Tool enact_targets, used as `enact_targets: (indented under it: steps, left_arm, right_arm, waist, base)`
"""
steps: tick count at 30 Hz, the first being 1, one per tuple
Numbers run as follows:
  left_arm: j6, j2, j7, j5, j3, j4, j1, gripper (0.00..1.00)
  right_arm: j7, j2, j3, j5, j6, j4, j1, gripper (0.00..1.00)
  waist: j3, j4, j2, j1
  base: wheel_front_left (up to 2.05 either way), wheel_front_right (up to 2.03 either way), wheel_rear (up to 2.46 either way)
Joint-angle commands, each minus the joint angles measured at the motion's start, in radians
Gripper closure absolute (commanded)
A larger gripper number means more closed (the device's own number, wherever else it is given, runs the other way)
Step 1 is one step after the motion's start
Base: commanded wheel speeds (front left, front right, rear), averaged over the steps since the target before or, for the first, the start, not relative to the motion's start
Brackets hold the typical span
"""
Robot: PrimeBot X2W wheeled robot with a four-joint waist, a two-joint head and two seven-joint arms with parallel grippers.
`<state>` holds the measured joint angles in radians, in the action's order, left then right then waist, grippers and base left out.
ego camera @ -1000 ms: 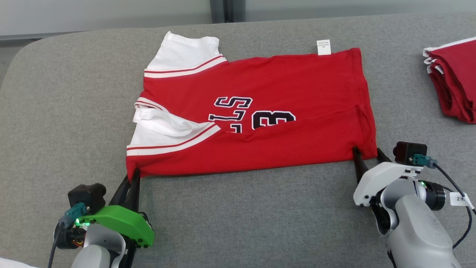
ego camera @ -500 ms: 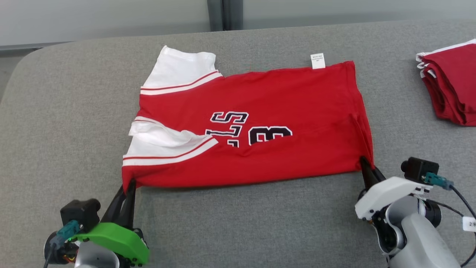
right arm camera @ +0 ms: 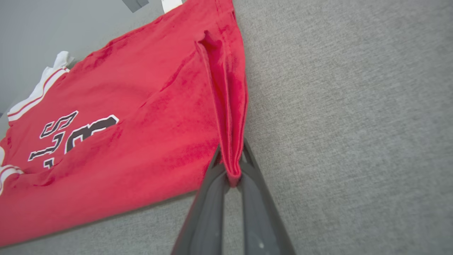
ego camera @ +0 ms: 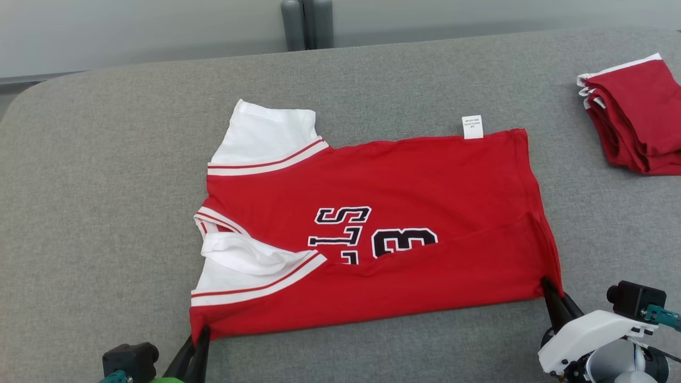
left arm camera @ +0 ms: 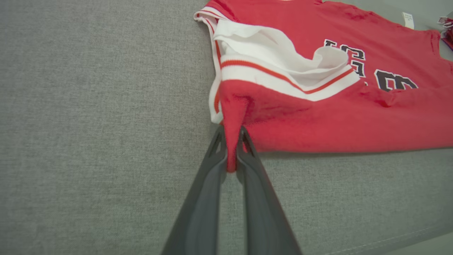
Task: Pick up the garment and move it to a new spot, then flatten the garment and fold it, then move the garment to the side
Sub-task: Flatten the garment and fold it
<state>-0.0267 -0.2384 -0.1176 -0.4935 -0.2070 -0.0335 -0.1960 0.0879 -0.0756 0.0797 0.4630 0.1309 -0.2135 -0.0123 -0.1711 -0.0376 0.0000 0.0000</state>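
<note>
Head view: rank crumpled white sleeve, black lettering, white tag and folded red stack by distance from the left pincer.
1. crumpled white sleeve, just beyond the left pincer.
2. black lettering, middle of the jersey.
3. white tag, far edge.
4. folded red stack, far right.

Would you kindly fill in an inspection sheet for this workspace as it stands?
Surface: grey fabric-covered table, no spills seen.
Job's things: red jersey with white sleeves, lying flat, near edge folded over part of its lettering; white label at the far edge.
Clutter: stack of folded red garments at the far right.
Grippers: left gripper shut on the jersey's near sleeve-end corner; right gripper shut on its near hem corner.
Cables: teal-plugged cable at the right wrist camera, off the cloth.
Surroundings: pale wall and grey post behind the table.
</note>
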Motion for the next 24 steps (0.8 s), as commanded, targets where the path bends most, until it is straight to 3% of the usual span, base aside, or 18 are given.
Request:
enact_targets:
  steps: [1, 2, 3, 4, 5, 13, 17, 24]
  left_arm:
    - [-0.006, 0.003, 0.005, -0.005, 0.0, 0.009, -0.008, 1.0]
    - [-0.007, 0.006, 0.006, -0.007, -0.002, 0.017, -0.004, 0.82]
    - [-0.008, 0.009, 0.008, -0.007, -0.003, 0.022, -0.001, 0.54]
    - [-0.005, 0.009, 0.012, -0.011, 0.0, 0.024, 0.001, 0.0]
    - [-0.002, 0.006, 0.014, -0.014, 0.003, 0.025, 0.002, 0.0]
    - [0.0, -0.051, 0.03, 0.005, 0.045, -0.006, 0.076, 0.0]
    - [-0.004, -0.081, 0.003, 0.041, 0.046, 0.014, 0.208, 0.0]
    - [0.031, -0.116, -0.08, 0.065, 0.025, 0.13, 0.523, 0.0]
  right_arm:
    - [0.006, 0.002, 0.01, -0.012, -0.001, 0.009, -0.017, 0.91]
    - [0.005, 0.005, 0.015, -0.017, -0.001, 0.013, -0.021, 0.59]
    - [0.005, 0.007, 0.02, -0.02, -0.001, 0.016, -0.023, 0.42]
    - [0.006, 0.009, 0.024, -0.025, -0.001, 0.017, -0.026, 0.05]
    - [0.005, 0.01, 0.028, -0.031, -0.001, 0.019, -0.028, 0.0]
    - [-0.042, 0.016, 0.06, -0.078, 0.0, 0.063, 0.006, 0.0]
    - [-0.063, -0.001, 0.04, -0.104, 0.0, 0.094, 0.052, 0.0]
    - [-0.063, -0.025, -0.064, -0.111, 0.0, 0.117, 0.175, 0.0]
  waist:
    - [0.0, -0.002, 0.0, 0.0]
    - [0.0, -0.004, 0.0, 0.0]
    - [0.0, -0.006, 0.0, 0.0]
    - [0.0, -0.007, 0.0, 0.0]
    - [-0.001, -0.009, 0.0, 0.0]
    - [-0.025, -0.035, 0.0, 0.0]
    - [-0.063, -0.056, 0.0, 0.0]
    - [-0.174, -0.101, 0.0, 0.0]
  base:
    - [0.0, 0.0, 0.0]
    - [0.0, 0.0, 0.0]
    - [0.0, 0.0, 0.0]
    - [0.0, 0.0, 0.0]
    - [0.0, 0.0, 0.0]
    - [0.0, 0.0, 0.0]
    - [0.0, 0.0, 0.0]
    - [0.0, 0.0, 0.0]
